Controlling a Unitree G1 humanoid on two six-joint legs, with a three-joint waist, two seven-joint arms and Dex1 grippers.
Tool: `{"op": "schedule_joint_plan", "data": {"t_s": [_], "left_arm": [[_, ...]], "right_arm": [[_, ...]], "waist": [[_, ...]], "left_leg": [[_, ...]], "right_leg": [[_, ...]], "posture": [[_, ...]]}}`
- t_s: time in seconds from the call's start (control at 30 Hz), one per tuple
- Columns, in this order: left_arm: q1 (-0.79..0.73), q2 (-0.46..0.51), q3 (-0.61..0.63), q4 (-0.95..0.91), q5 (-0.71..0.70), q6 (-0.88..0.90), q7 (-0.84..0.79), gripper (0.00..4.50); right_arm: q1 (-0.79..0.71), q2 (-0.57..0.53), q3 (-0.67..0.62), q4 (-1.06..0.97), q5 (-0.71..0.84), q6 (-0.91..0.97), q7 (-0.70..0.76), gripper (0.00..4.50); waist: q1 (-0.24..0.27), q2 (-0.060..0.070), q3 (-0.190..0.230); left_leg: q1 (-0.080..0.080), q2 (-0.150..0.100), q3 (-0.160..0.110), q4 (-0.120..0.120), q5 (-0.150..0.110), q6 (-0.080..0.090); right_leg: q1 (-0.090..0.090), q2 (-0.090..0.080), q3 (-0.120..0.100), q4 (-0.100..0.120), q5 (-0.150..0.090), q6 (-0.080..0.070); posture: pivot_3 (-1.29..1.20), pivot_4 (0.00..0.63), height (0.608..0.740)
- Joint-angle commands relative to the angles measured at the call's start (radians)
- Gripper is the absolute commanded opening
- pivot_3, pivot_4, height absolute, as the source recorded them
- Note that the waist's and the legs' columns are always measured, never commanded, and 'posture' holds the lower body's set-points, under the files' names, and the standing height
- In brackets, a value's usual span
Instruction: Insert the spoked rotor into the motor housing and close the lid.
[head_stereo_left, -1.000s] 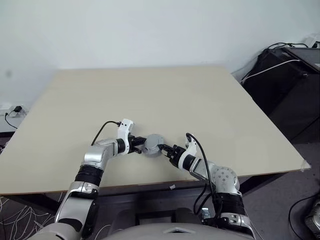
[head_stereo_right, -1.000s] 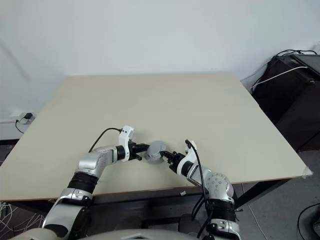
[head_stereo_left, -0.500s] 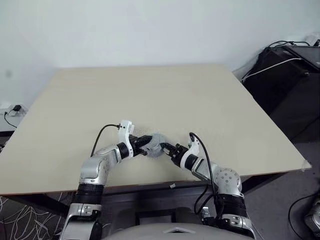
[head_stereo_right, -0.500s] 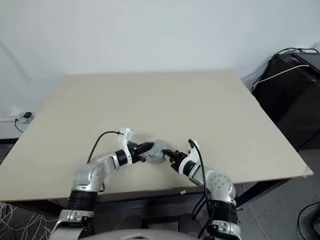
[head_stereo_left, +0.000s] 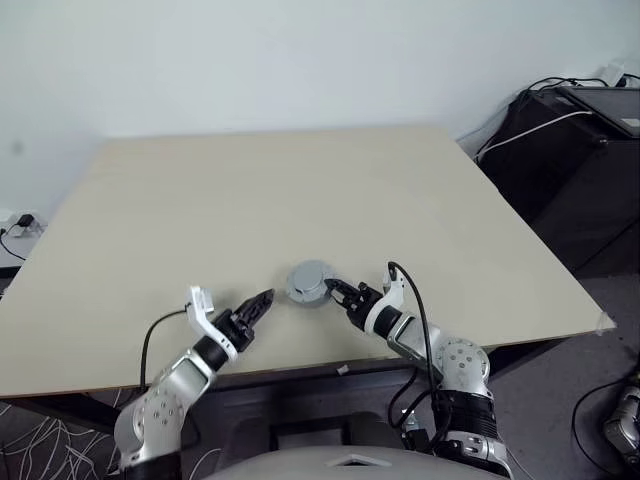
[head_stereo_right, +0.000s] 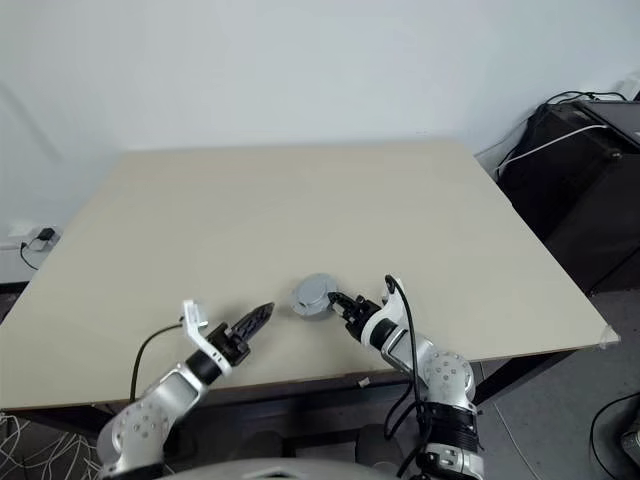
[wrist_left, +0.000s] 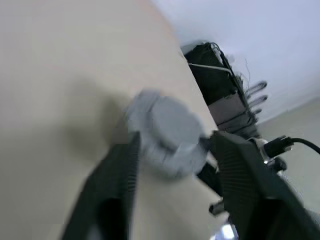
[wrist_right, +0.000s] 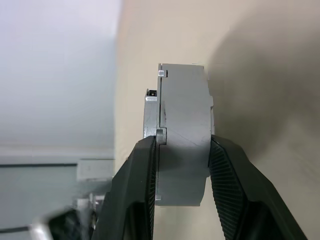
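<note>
Near front edge of the pale beige wooden table (head_stereo_left: 300, 190): a dull grey round metal assembly (head_stereo_left: 309, 282), the motor housing with its lid on, looking like a short thick puck. In the head views its top face is smooth, flat and matte grey with a slightly lighter raised centre disc.

Right wrist view gives the edge-on profile (wrist_right: 182, 135): two stacked grey layers with a thin seam between them, a small square notch at one corner, a narrower stepped flange on the one side. No windings or spokes visible.

Right gripper (head_stereo_left: 337, 291): two black ribbed fingers (wrist_right: 227, 190) pinching the puck across its thickness, one pad on each flat face.

Left gripper (head_stereo_left: 260, 301): apart from the puck, just to its left, over the table near the front edge. Left wrist view shows its black fingers (wrist_left: 117, 187) spread, nothing between them, the puck (wrist_left: 167, 132) beyond the tips.

Black equipment with white cable (head_stereo_left: 560, 130) off the table's right side.
</note>
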Motion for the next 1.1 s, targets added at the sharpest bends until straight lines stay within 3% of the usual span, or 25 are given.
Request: {"op": "schedule_joint_plan", "data": {"t_s": [0.03,0.1,0.57,1.1], "left_arm": [[0.036,-0.033,0.021,-0.051,-0.123,0.013,0.014,3.89],[0.054,-0.050,0.033,-0.045,-0.168,0.006,0.026,4.49],[0.049,-0.093,0.021,0.019,-0.451,0.000,0.124,4.50],[0.037,-0.080,-0.055,0.031,-0.507,-0.081,0.133,4.50]], "right_arm": [[-0.046,0.096,0.008,-0.080,0.098,-0.021,-0.007,1.23],[-0.044,0.098,0.019,-0.094,0.132,-0.016,-0.018,1.23],[-0.012,0.059,0.127,-0.131,0.310,0.076,-0.048,1.23],[0.006,0.017,0.174,-0.118,0.371,0.103,-0.086,1.23]], "waist": [[-0.001,0.000,0.002],[-0.002,-0.001,0.003],[-0.001,-0.001,0.005],[-0.001,-0.002,0.005]], "left_leg": [[0.000,0.001,0.000,0.000,0.000,0.000],[0.000,0.002,0.000,0.000,0.000,0.000],[0.000,0.000,0.000,0.000,0.000,0.000],[0.000,-0.001,0.000,0.000,0.000,0.000]], "right_leg": [[0.000,0.000,0.000,0.000,0.000,0.000],[-0.001,-0.001,-0.001,0.000,0.000,0.000],[-0.001,-0.002,-0.001,-0.001,0.001,-0.003],[-0.001,-0.002,-0.001,-0.001,0.002,-0.005]], "posture": [[0.00,0.000,0.740],[0.00,0.000,0.740],[0.00,0.000,0.740],[0.00,0.000,0.740]]}}
